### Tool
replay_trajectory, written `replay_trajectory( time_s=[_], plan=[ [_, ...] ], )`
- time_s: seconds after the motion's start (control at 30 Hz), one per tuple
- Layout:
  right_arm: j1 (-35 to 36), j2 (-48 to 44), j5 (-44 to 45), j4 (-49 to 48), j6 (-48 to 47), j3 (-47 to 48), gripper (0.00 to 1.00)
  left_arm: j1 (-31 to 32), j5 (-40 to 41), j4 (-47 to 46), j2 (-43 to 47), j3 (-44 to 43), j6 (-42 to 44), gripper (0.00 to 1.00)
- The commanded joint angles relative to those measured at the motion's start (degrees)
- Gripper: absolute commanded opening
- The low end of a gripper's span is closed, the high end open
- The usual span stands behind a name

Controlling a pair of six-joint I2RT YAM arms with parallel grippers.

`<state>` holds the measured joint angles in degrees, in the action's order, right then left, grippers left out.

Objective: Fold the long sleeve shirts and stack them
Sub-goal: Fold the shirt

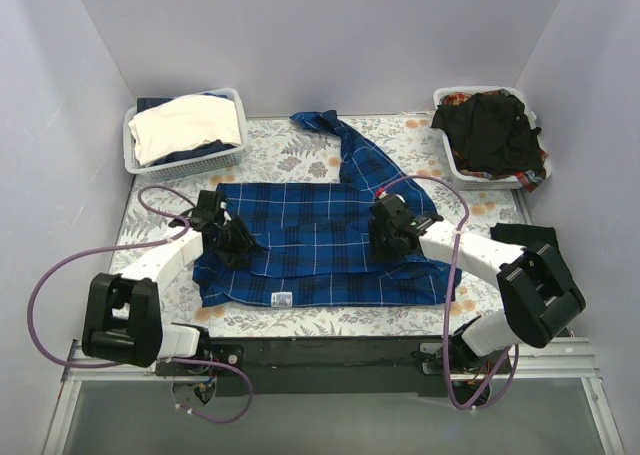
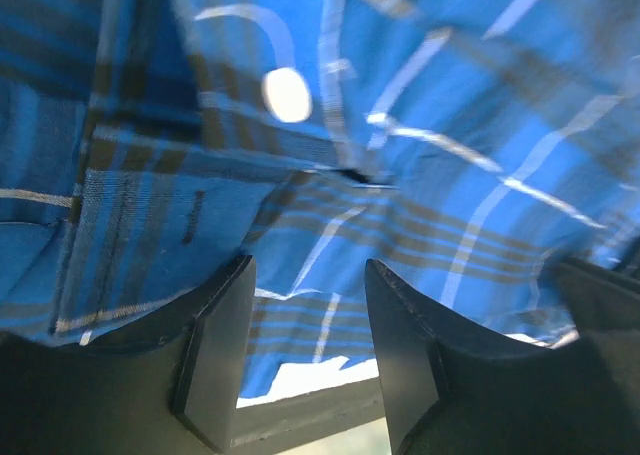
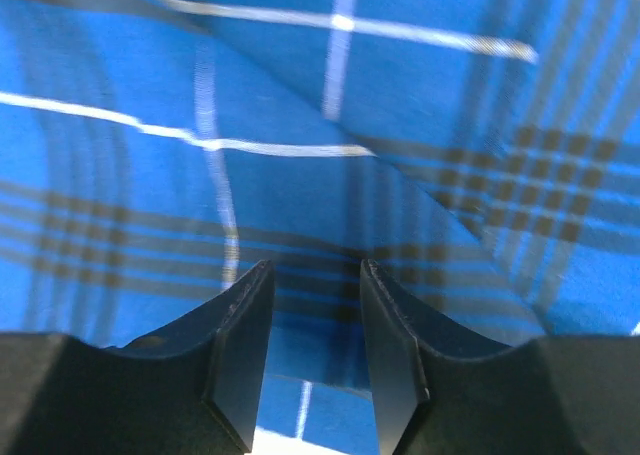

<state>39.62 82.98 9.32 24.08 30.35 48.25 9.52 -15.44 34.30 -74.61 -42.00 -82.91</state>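
A royal-blue plaid long sleeve shirt [image 1: 320,225] lies spread across the middle of the flowered table, one sleeve [image 1: 345,145] trailing toward the back and a small white label [image 1: 282,298] at its near hem. My left gripper [image 1: 245,247] is over the shirt's left part. My right gripper [image 1: 385,237] is over its right part. In the left wrist view the left gripper [image 2: 308,265] stands open just above plaid cloth [image 2: 450,105], near a white button [image 2: 287,93]. The right gripper [image 3: 316,265] is open over a fold of the plaid [image 3: 150,75]. A black shirt [image 1: 490,130] is heaped in the back-right basket.
A white lattice basket [image 1: 185,162] at the back left holds folded cream cloth [image 1: 185,125] over something dark. The other white basket [image 1: 470,92] sits at the back right. Purple cables loop beside both arms. Walls close in the table on three sides.
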Motion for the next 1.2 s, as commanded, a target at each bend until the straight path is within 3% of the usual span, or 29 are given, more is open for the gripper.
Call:
replay_trajectory(
  time_s=[0.0, 0.17, 0.4, 0.7, 0.83, 0.9, 0.97, 1.17],
  plan=[
    [-1.3, 0.9, 1.6, 0.6, 4.5, -2.5, 0.47, 1.6, 4.5, -1.7, -2.2, 2.4, -4.8, 0.47],
    [-3.3, 2.1, -1.1, 0.8, 6.3, -7.4, 0.44, 1.6, 11.7, 2.0, -2.4, 4.4, -6.8, 0.50],
    [-3.6, -3.1, -4.0, 3.0, 7.8, -12.8, 0.44, 1.7, 11.1, 5.3, 0.4, 8.7, -10.0, 0.52],
    [-3.6, -10.8, -6.2, 9.4, 6.9, -15.3, 0.44, 1.2, 6.9, 16.6, 11.9, 5.6, -15.3, 0.51],
    [-3.6, -16.0, -4.2, 14.3, 4.9, -9.5, 0.44, 1.2, 16.2, 19.6, 19.1, -3.1, -13.8, 0.60],
    [-3.7, -17.9, -2.0, 15.5, 3.0, -6.3, 0.47, 0.8, 18.9, 18.9, 17.3, -7.2, -10.9, 0.64],
    [-4.5, -19.3, -0.4, 16.3, 0.8, -0.6, 0.49, -0.3, 19.8, 18.1, 10.2, -13.8, -9.4, 0.66],
    [-10.3, -11.3, 0.9, 16.3, -5.4, 13.2, 0.53, -2.6, 17.2, 10.7, -10.0, -25.8, -5.4, 0.65]
  ],
)
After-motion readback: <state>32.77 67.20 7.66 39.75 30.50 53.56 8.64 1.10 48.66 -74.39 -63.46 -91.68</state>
